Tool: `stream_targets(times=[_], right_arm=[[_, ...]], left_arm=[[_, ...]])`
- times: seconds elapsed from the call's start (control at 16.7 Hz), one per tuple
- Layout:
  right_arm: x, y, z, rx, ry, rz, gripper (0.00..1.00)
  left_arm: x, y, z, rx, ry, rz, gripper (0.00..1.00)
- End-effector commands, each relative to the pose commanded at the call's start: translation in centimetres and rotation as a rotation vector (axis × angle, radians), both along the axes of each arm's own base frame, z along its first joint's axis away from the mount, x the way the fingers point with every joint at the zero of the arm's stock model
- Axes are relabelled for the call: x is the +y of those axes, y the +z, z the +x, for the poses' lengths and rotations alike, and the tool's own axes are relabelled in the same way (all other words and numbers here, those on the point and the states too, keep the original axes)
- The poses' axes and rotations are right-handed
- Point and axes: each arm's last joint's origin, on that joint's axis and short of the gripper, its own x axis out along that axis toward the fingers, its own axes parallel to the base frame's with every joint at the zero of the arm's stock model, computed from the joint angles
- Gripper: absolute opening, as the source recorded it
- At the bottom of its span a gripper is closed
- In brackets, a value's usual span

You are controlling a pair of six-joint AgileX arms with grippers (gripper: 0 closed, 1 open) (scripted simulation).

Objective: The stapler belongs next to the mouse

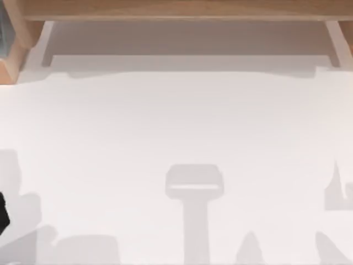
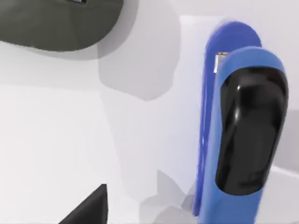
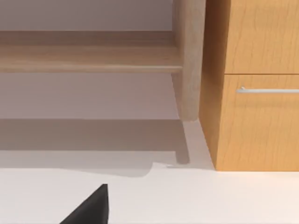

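White table (image 1: 165, 138) meets a wooden shelf (image 1: 176, 10).

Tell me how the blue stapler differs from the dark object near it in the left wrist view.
The stapler is bright blue with a glossy black top panel; the dark object, possibly the mouse, is plain matte grey. The stapler is long and narrow, the dark object broad and rounded. Both rest on the white table.
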Motion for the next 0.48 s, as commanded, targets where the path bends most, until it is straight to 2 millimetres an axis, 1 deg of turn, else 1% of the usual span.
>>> stream_targets(times=[0.36,0.48], right_arm=[[0.0,0.0,0.0,0.000,0.000,0.000,1.00],[0.0,0.0,0.0,0.000,0.000,0.000,1.00]], left_arm=[[0.1,-3.8,0.2,-0.009,0.002,0.002,1.00],[0.1,-4.5,0.0,-0.002,0.002,0.000,1.00]])
